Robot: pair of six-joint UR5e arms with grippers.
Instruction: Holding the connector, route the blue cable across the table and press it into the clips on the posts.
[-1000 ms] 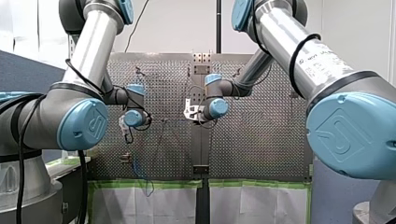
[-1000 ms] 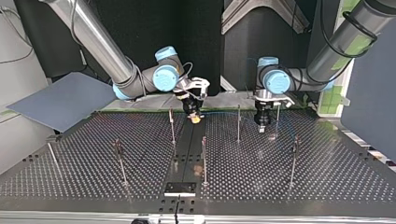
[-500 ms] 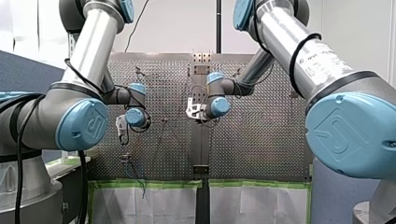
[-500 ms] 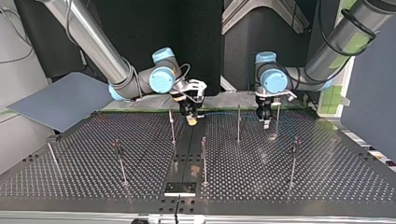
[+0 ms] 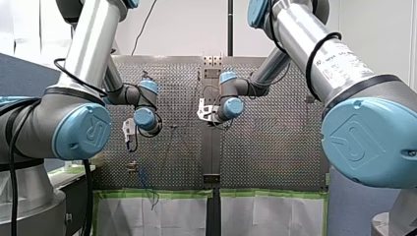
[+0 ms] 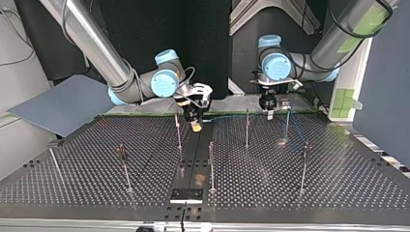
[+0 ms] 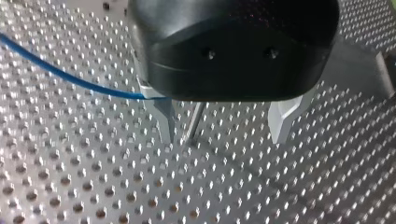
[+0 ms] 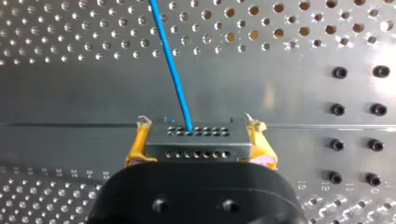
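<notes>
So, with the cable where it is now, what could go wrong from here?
1. My left gripper is open, a post shows between its fingers, and the blue cable meets one finger's outer side: closing may miss the cable or strike the post.
2. The cable leaves the connector at a slant; a pull could tilt it in my right gripper.

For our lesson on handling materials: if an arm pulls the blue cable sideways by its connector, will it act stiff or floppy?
Probably floppy: the blue cable is thin and trails in loose curves in the front view. Likely light, too: pulled from the connector in my right end effector, it runs straight.
</notes>
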